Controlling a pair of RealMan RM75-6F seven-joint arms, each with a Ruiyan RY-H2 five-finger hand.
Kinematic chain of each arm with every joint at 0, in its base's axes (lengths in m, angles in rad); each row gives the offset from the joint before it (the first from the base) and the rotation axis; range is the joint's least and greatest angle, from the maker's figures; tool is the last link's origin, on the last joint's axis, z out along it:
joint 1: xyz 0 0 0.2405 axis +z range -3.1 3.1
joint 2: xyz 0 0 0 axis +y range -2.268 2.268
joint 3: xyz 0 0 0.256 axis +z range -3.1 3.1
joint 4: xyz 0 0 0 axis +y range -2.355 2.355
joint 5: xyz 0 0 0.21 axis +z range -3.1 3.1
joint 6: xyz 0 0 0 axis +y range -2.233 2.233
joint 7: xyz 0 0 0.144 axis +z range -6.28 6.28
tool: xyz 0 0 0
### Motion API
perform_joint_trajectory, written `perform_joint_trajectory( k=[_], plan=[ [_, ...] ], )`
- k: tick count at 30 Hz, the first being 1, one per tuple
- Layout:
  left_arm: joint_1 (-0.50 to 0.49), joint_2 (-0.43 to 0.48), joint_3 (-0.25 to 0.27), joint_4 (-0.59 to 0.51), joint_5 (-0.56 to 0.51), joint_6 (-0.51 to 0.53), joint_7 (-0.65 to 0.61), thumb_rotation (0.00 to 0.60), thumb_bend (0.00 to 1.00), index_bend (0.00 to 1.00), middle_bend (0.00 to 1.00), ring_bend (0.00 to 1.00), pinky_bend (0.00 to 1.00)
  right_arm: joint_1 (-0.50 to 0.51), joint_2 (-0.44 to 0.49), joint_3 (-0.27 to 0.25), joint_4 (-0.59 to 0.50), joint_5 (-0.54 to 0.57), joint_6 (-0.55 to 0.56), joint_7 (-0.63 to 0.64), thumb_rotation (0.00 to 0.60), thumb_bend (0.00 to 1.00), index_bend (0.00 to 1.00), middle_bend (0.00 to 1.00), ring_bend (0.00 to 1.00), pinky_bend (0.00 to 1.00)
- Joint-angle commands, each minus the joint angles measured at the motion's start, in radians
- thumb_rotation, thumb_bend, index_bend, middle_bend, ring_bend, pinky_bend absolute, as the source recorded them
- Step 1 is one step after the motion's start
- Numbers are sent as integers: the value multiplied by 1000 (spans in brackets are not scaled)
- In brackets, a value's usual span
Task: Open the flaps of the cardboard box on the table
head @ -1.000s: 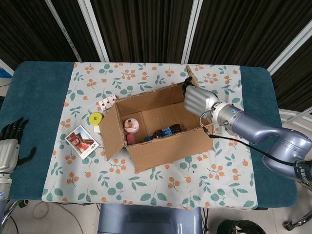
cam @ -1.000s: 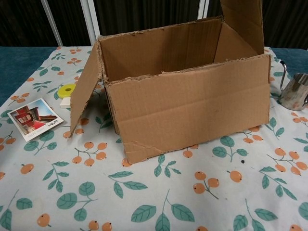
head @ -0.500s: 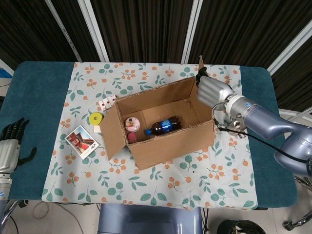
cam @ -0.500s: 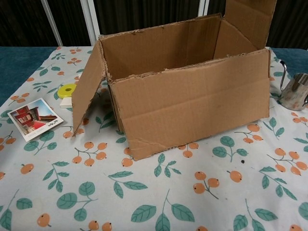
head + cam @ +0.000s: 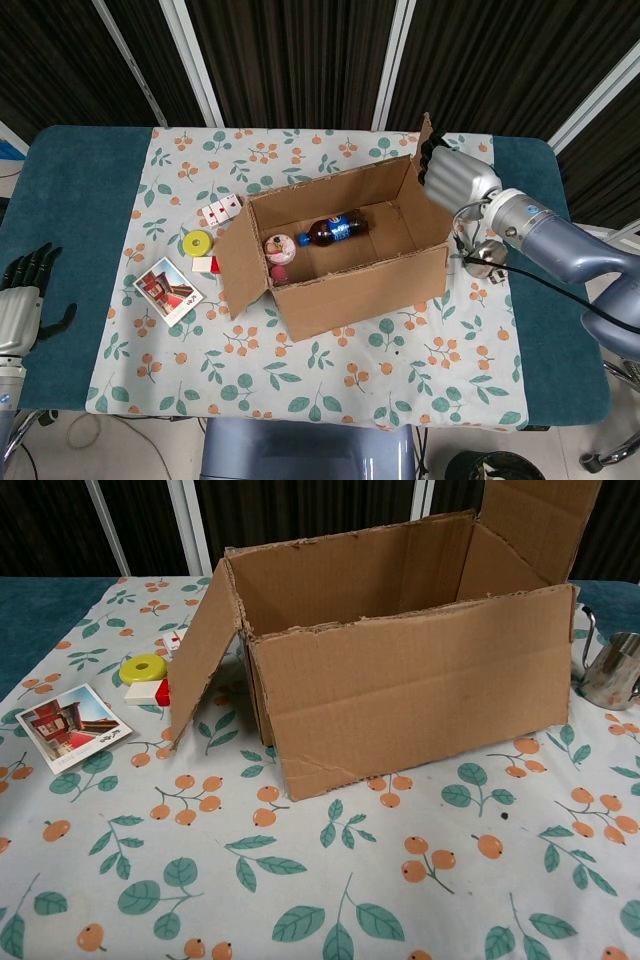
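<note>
- The cardboard box (image 5: pixel 335 255) is seen open-topped near the middle of the tabletop (image 5: pixel 80 190), on a floral cloth (image 5: pixel 330 370).
- Its left flap (image 5: pixel 205 645) is swung outward and slants down toward the cloth; its right flap (image 5: pixel 535 520) stands upright at the far right corner.
- The right hand (image 5: pixel 455 178) is pressed against the outer face of the right flap; whether its fingers are curled round the edge cannot be told.
- The left hand (image 5: pixel 20 300) is held apart from everything at the tabletop's left edge, with fingers spread and nothing in them.
- Inside the box a dark bottle (image 5: pixel 335 229) and a small round pink item (image 5: pixel 277 247) are seen.
- Just left of the box lie a yellow disc (image 5: pixel 198 241), a small white block (image 5: pixel 204 265), playing cards (image 5: pixel 220 209) and a picture card (image 5: pixel 167 290).
- A metal cup (image 5: pixel 612 670) stands just beside the box's right end.
- Bare cloth is left open in front of the box.
</note>
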Motion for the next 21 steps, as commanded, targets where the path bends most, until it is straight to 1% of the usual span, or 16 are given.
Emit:
perform_joint_trajectory(
  k=[1,13,21],
  plan=[
    [0,0,0,0,0,0,0,600,337,0,0,0,14,-4,6,1,8,-8,8,12,600,547,239,246,183,235],
    [1,3,-1,-4,0,-2,-5,600,337,0,0,0,14,-27,47,-11,38,-30,-15,19,600,543,238,246,183,235],
    [3,5,1,-10,8,1,-6,600,337,0,0,0,14,-83,32,-36,58,-23,-6,-5,600,541,238,244,182,235]
  ],
)
